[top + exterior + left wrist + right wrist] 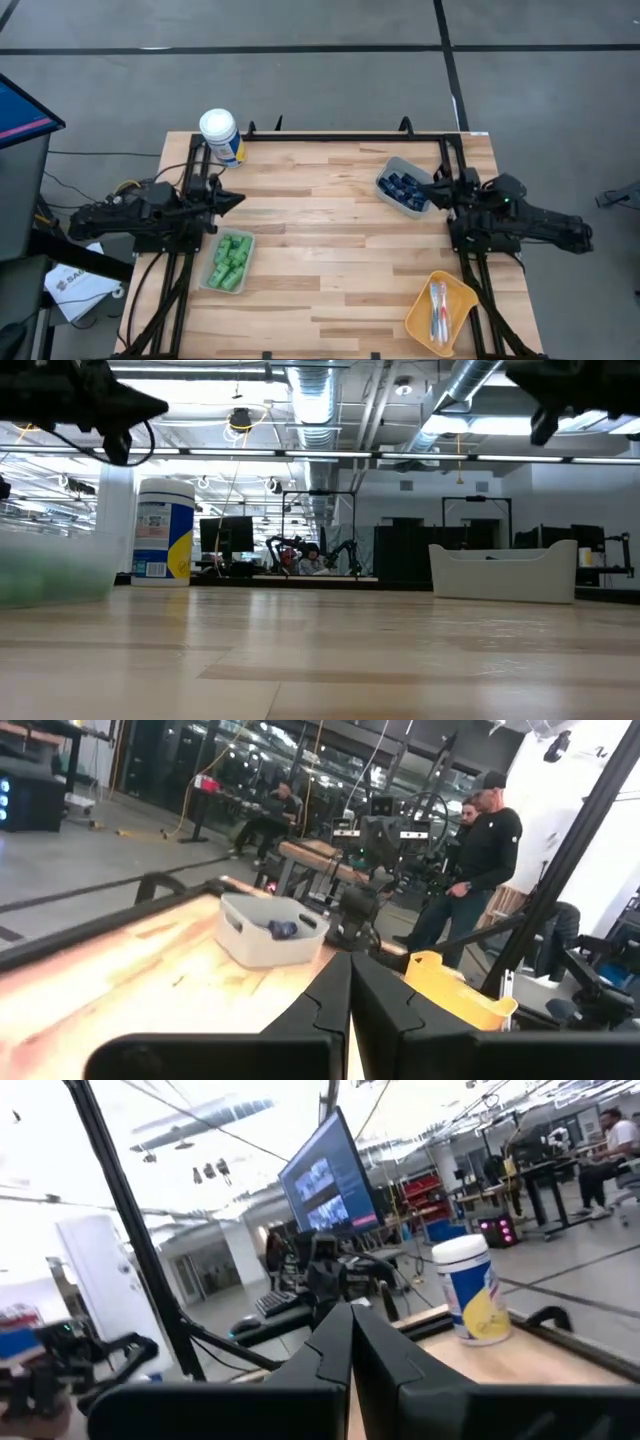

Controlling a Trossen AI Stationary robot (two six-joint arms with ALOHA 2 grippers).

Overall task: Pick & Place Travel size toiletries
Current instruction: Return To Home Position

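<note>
Bright green small bottles [231, 258] lie in a clear bin [212, 282] at the left. Dark navy flat tubes [404, 187] lie in a grey bin [393, 164] at the far right; the bin also shows in the left wrist view [262, 936]. Toothbrushes [438, 303] lie in a yellow tray [452, 332] at the near right. My left gripper [238, 200] is shut and empty, held in the air just beyond the green bottles' bin; its fingers [350, 992] point to the right. My right gripper [432, 191] is shut and empty, in the air at the grey bin's right edge; its fingers [350, 1342] point to the left.
A large white-lidded canister [221, 136] with a blue and yellow label stands at the far left corner; it also shows in the low view [163, 532]. Bare wooden tabletop [320, 240] lies between the bins. People stand and sit in the room beyond the table.
</note>
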